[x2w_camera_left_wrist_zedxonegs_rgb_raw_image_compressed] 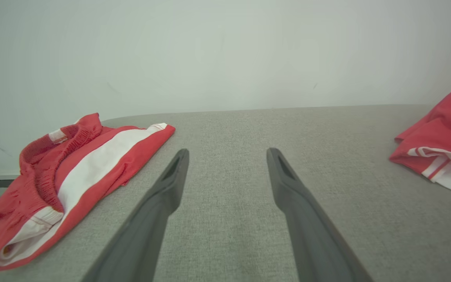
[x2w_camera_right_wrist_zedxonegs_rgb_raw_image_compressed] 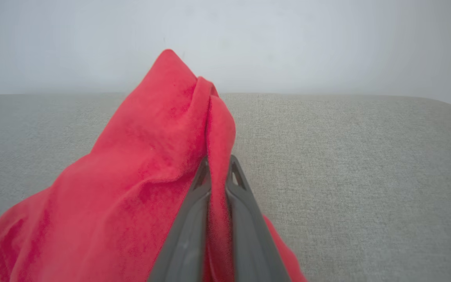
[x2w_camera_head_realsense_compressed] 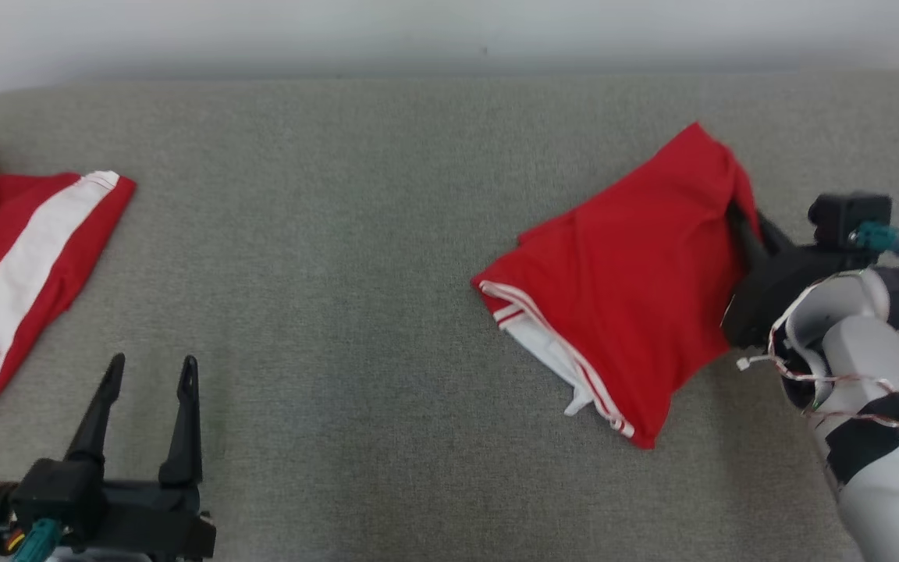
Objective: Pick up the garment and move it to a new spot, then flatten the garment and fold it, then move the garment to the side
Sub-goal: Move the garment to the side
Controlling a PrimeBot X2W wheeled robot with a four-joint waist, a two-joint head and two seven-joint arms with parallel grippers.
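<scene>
Pinching the red garment [x2w_camera_head_realsense_compressed: 637, 289] at the 3 o'clock side of the gray table [x2w_camera_head_realsense_compressed: 356, 234].

The garment is red and bunched over itself. White cloth and thin red-and-white stripes peek out at its 7 o'clock edge. It lies on the table, and one corner stands up in a point. The right gripper [x2w_camera_right_wrist_zedxonegs_rgb_raw_image_compressed: 218, 168] comes in from 3 o'clock, its two dark fingers squeezed tight on a fold of the red cloth. The left gripper [x2w_camera_head_realsense_compressed: 151, 363], at 7 o'clock, has its fingers spread wide and holds nothing. Another red piece [x2w_camera_head_realsense_compressed: 20, 265] with a wide white stripe lies at 9 o'clock.
</scene>
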